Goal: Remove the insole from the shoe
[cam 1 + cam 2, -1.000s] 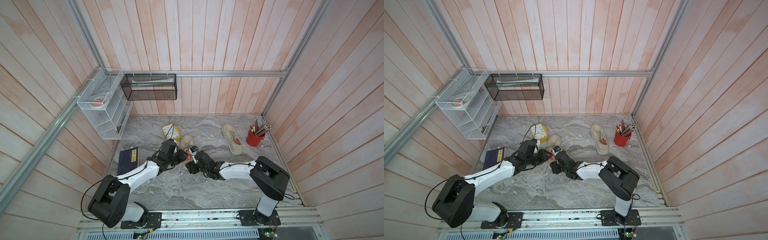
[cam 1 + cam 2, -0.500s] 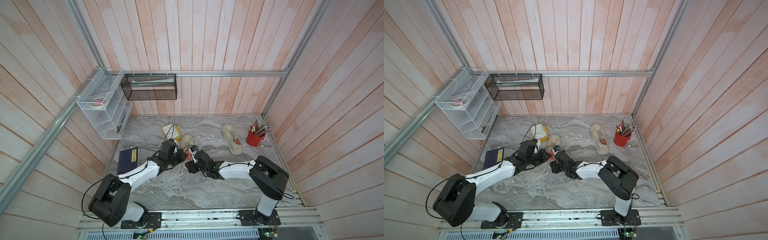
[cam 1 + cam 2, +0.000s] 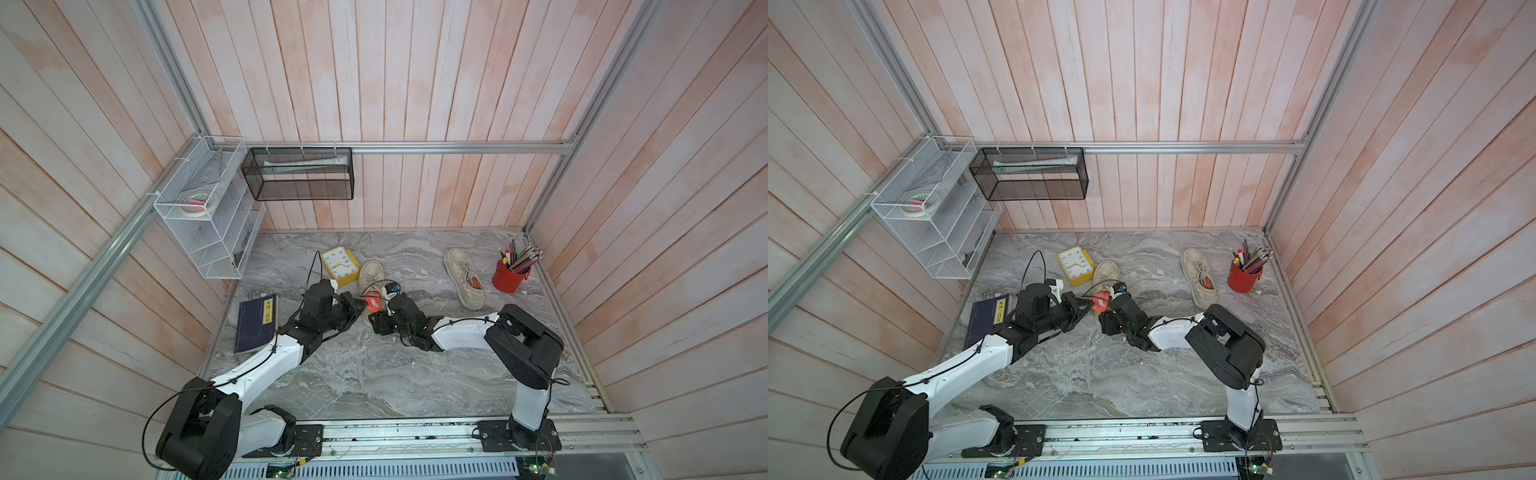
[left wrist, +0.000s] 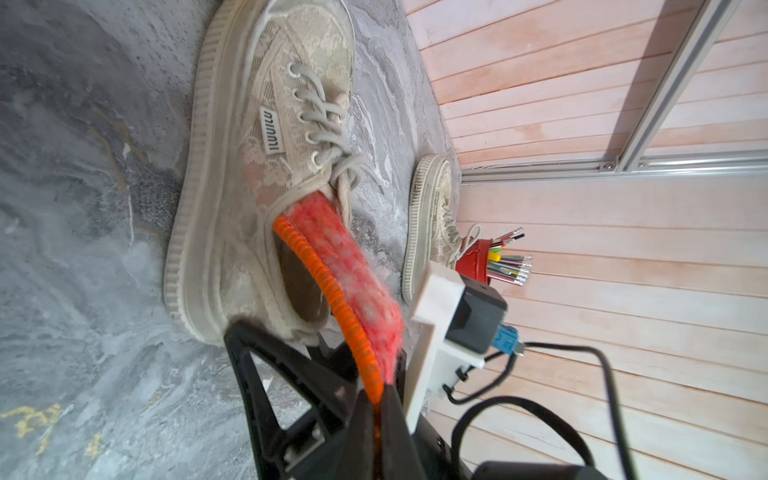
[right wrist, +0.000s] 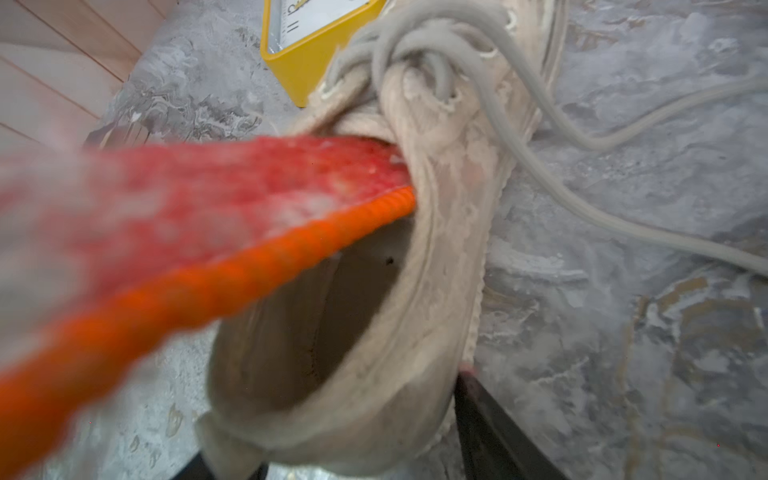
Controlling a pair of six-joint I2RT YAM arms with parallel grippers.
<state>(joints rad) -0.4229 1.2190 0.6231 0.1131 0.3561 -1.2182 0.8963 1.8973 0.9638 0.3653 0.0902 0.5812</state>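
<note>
The insole (image 4: 345, 266), red fleece with an orange stitched edge, sticks part-way out of the shoe (image 4: 257, 166). Its front end is tucked under the tongue. Its heel end is lifted clear of the collar and pinched between the closed fingers of the left gripper (image 4: 376, 399).

Nearest the camera head, both arms rise from the rail (image 3: 415, 434). The left arm (image 3: 266, 365) stretches long and low over the marble table (image 3: 374, 382), and its gripper meets the insole just beside the shoe's heel. The right arm (image 3: 461, 332) folds sharply at a raised elbow, with its forearm lying close to the table and pointing at the shoe's heel. The right gripper (image 5: 357, 449) straddles that heel with its jaws set wide, one finger (image 5: 490, 415) pressed against the heel's outside, clamped on the shoe.

The shoe stands on its sole, toe pointing away from the arms. A navy book (image 3: 257, 322) lies well away from the shoe, beside the left arm. A yellow clock (image 3: 340, 266) sits just beside the toe. A second shoe (image 3: 464, 278) lies well apart from it, with a red pencil cup (image 3: 508, 278) just past that.
</note>
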